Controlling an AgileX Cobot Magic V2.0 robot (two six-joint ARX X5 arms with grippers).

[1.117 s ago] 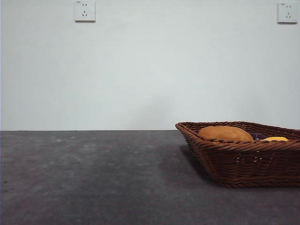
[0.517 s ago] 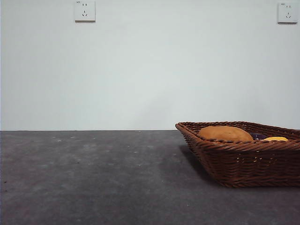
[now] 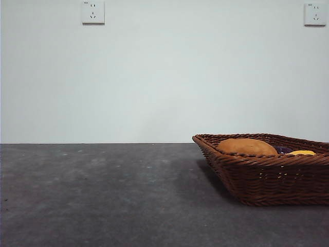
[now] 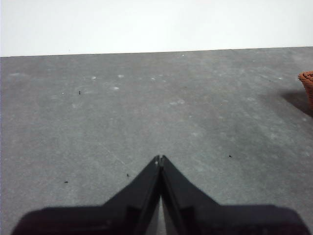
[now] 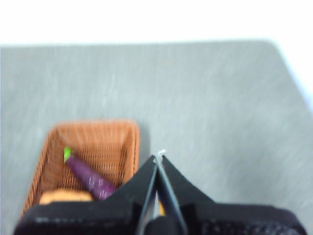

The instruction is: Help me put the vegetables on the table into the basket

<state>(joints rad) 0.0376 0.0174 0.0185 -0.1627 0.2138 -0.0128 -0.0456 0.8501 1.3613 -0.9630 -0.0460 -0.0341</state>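
The brown wicker basket (image 3: 267, 175) stands on the table (image 3: 103, 195) at the right in the front view. Inside it lie the orange-brown tuber (image 3: 247, 146), a sliver of the purple eggplant (image 3: 282, 150) and the yellow corn cob (image 3: 302, 152). From above, the right wrist view shows the basket (image 5: 128, 142) holding the eggplant (image 5: 90, 178) with its green stem and the tuber (image 5: 65, 197). My right gripper (image 5: 159, 157) hangs shut high over the basket's edge. My left gripper (image 4: 160, 159) is shut over bare table, with the basket's corner (image 4: 306, 81) far off to its side.
Two white wall sockets (image 3: 93, 12) (image 3: 314, 14) sit on the pale wall behind the table. The table's far corner (image 5: 274, 46) and edge show in the right wrist view.
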